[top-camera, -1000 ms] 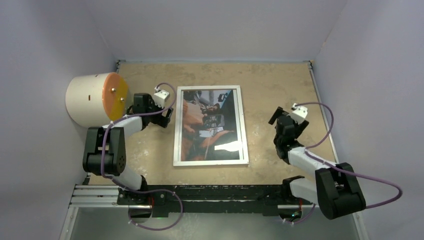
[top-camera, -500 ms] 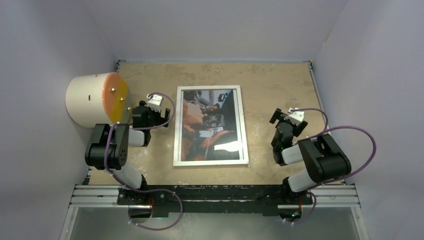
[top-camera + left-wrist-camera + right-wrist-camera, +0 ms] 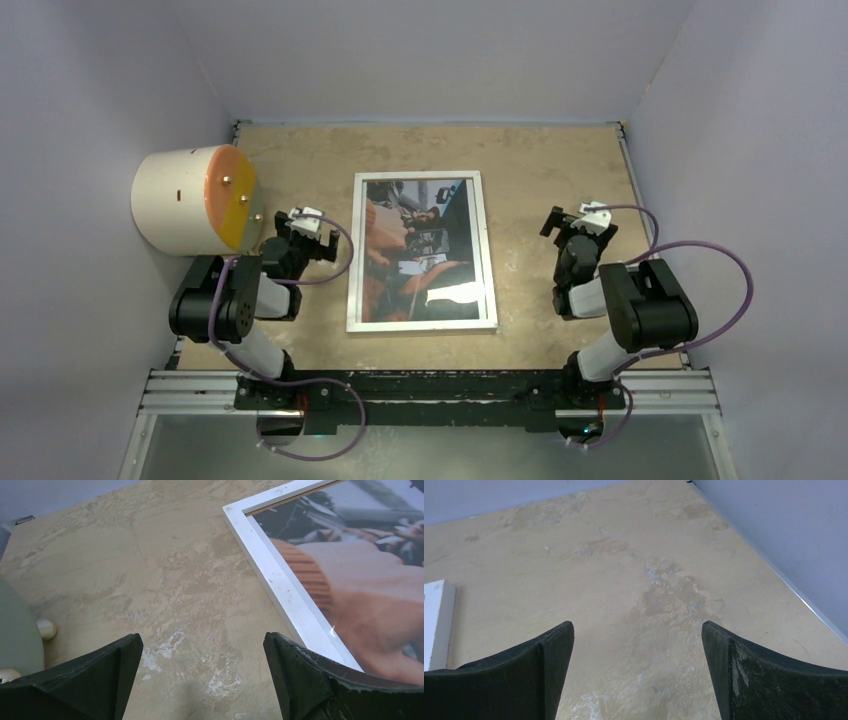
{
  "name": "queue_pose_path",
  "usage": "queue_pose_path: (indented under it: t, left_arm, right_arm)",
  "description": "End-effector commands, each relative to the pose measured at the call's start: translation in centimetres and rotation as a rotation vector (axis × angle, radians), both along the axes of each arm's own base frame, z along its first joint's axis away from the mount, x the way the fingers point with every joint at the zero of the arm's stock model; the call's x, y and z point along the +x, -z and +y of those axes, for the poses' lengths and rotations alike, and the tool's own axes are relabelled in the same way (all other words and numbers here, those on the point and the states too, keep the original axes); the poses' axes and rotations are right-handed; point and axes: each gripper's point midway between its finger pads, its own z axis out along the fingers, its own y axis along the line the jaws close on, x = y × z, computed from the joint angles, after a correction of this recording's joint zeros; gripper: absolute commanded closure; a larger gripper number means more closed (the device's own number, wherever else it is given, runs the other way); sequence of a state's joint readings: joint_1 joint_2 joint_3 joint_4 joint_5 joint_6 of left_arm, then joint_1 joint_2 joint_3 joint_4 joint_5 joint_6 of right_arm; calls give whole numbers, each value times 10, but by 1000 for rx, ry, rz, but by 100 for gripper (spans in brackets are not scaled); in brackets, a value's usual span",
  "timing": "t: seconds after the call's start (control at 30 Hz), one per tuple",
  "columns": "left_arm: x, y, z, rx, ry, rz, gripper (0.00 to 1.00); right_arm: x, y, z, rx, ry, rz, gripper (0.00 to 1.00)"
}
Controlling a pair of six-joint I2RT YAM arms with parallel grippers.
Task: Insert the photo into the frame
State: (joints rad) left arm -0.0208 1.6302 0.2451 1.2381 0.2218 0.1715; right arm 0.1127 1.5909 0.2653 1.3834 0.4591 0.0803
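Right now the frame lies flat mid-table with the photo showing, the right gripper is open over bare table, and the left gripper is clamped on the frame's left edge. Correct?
Not quite: the left wrist view shows the left gripper open on nothing, with the frame lying apart to its right. The rest holds: photo showing, right gripper open over bare table.

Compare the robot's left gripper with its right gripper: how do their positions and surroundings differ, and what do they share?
The left gripper sits close to the left edge of the frame, while the right gripper stands farther off its right edge. A cream cylinder with an orange end lies beside the left gripper; nothing like it lies near the right gripper. Both are open and hold nothing.
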Motion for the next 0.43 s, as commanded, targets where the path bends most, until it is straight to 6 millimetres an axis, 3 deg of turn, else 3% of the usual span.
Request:
queue_pose_path:
  t: [0.0,0.4]
  left_arm:
    - [6,-17,0,-24,-7,-67,0]
    - [6,-14,1,-21,-13,-46,0]
  right_arm:
    - [-2,-7,-2,22,2,-38,1]
    - [-2,-8,-2,23,2,-41,1]
